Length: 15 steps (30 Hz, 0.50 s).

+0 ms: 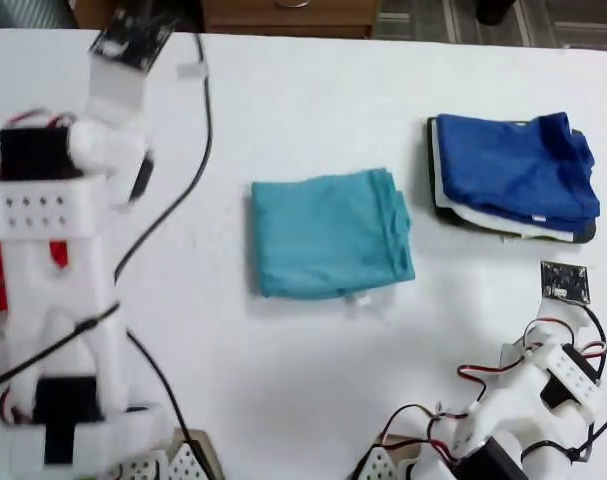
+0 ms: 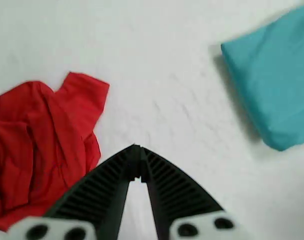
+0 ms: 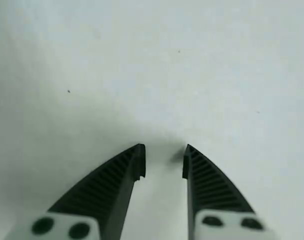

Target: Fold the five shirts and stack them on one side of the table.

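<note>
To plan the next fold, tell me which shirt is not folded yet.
The red shirt: it lies crumpled near the left gripper, while the teal shirt lies folded by itself and the blue shirt tops the folded stack.

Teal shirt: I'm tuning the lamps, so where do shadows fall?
High view: the teal shirt throws a faint shadow along its lower edge. Left wrist view: a darker band along its edge facing the red shirt. Right wrist view: the teal shirt is not in sight.

We see the teal shirt (image 1: 328,235) as soft matt cloth on a smooth, matt white table (image 1: 313,110); near it, the red shirt (image 2: 36,150) is crumpled cloth. The left gripper (image 2: 136,151) looks ribbed matt black plastic.
</note>
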Each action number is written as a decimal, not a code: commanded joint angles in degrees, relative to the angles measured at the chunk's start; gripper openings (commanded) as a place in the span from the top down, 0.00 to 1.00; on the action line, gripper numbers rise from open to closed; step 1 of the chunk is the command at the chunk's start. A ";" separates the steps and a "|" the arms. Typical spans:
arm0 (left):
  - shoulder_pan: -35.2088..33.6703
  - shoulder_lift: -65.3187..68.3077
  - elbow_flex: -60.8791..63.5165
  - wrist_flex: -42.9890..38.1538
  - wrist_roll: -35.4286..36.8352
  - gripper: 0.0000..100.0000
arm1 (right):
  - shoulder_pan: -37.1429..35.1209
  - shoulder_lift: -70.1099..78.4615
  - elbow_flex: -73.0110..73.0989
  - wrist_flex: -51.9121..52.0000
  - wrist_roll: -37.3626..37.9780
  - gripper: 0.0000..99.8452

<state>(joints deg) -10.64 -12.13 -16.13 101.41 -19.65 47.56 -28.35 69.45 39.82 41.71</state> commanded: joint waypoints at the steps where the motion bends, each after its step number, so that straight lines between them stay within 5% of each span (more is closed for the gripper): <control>1: -3.34 -8.26 12.97 -1.67 -0.35 0.97 | -2.95 -1.98 -5.19 8.92 -0.26 0.87; 7: -9.14 -17.67 36.53 -13.71 -0.35 0.97 | -20.09 -1.45 -20.57 31.43 -10.11 0.87; 15: -11.52 -23.74 62.37 -35.43 -0.35 0.97 | -46.11 -1.45 -35.52 41.98 -25.41 0.79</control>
<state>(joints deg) -21.63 -33.76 40.22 72.75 -19.74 8.79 -28.26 39.12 79.03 20.09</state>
